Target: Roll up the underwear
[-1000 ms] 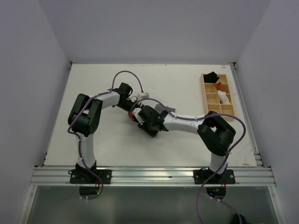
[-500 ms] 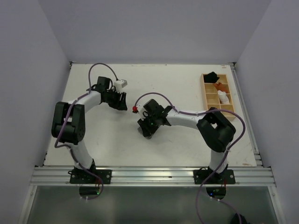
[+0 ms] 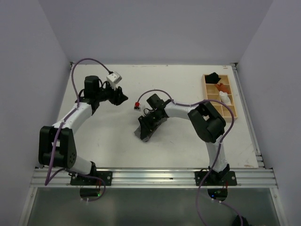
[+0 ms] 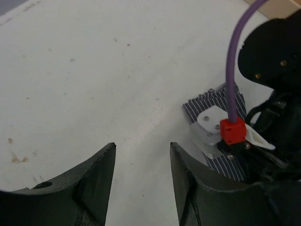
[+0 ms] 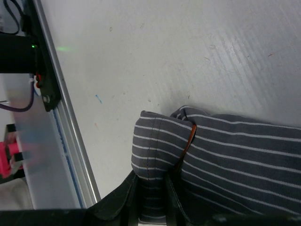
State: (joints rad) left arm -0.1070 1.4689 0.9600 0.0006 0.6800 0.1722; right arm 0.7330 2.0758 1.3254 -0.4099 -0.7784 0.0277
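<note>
At the left, the left gripper (image 3: 121, 98) hangs above the white table (image 3: 94, 136), its 2 fingers (image 4: 96, 183) spread apart with nothing between them. Near the table's middle lies the underwear (image 5: 235, 150), a bunched grey cloth with thin white stripes, partly folded over itself. The right gripper (image 5: 151, 205) is down on it, jaws drawn close, pinching a fold at the cloth's edge. At the far right, a wooden tray (image 3: 206, 94) holds a black bundle (image 3: 212, 76), an orange bundle (image 3: 221, 87) and a white bundle (image 3: 225, 98).
</note>
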